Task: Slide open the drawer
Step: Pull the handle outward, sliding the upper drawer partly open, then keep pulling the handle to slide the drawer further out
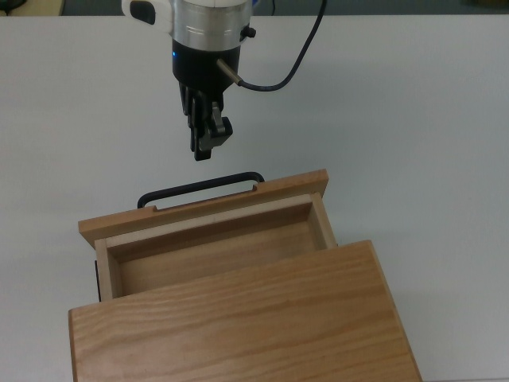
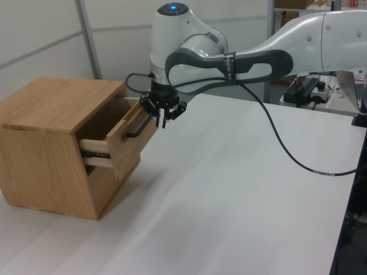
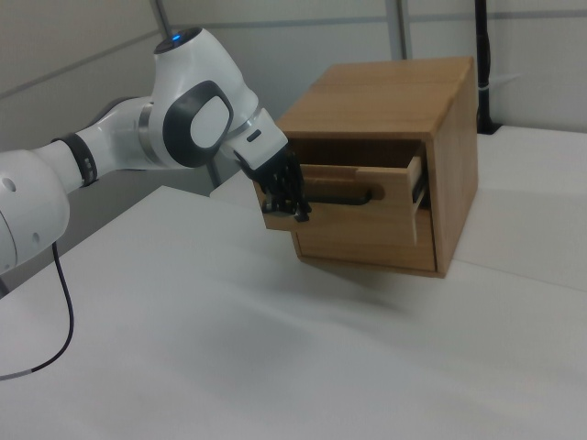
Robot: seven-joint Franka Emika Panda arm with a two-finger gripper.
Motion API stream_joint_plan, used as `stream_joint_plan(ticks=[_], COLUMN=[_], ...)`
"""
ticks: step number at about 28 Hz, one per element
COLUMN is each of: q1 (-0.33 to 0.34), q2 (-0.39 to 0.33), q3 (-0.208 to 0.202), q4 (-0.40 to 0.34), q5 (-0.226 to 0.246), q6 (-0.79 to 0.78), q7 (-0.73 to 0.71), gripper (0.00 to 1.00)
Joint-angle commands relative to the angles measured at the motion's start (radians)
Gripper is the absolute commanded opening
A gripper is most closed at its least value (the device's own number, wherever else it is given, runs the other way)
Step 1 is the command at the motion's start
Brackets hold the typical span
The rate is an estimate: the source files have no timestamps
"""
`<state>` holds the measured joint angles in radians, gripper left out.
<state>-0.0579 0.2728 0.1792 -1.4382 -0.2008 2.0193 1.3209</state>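
The drawer (image 1: 208,239) stands partly pulled out of the wooden cabinet (image 1: 238,322), its light-wood tray bare inside as far as the top view shows. Its black handle (image 1: 199,189) faces the gripper (image 1: 203,150), which hangs just beyond it, apart, grasping nothing; whether the fingers are parted I cannot tell.

arm (image 2: 298,40): white shells, grey joints | black cable (image 2: 281,143) | blue light (image 2: 172,8)
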Motion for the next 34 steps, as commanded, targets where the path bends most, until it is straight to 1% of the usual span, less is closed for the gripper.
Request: stream_joint_plan(ticks=[1, 2, 5, 8, 12, 16, 21, 24, 25, 26, 28, 29, 31, 34], q1=[-0.008, -0.008, -0.008, -0.008, -0.005, 0.0, 0.0, 0.0, 0.0, 0.0, 0.001, 0.001, 0.001, 0.001], q2=[-0.021, -0.02, -0.015, -0.011, -0.006, 0.012, 0.016, 0.022, 0.022, 0.022, 0.022, 0.022, 0.02, 0.02], q3=[-0.006, -0.006, -0.007, -0.007, -0.007, -0.007, -0.007, -0.007, -0.007, -0.007, -0.007, -0.007, -0.007, -0.007], q4=[-0.018, -0.018, -0.018, -0.019, -0.018, -0.019, -0.028, -0.03, -0.034, -0.039, -0.045, -0.047, -0.054, -0.059], q5=[0.026, 0.026, 0.02, 0.014, 0.006, -0.025, -0.028, -0.035, -0.035, -0.035, -0.035, -0.035, -0.035, -0.035], q6=[0.047, 0.089, 0.163, 0.234, 0.242, 0.242, 0.24, 0.236, 0.234, 0.234, 0.233, 0.23, 0.229, 0.228], q7=[-0.031, -0.031, -0.032, -0.034, -0.034, -0.034, -0.035, -0.035, -0.035, -0.038, -0.049, -0.057, -0.06, -0.061], gripper=[0.56, 0.81, 0.83, 0.88, 0.91, 0.91, 0.9, 0.86, 0.81, 0.72, 0.66, 0.56, 0.54, 0.44])
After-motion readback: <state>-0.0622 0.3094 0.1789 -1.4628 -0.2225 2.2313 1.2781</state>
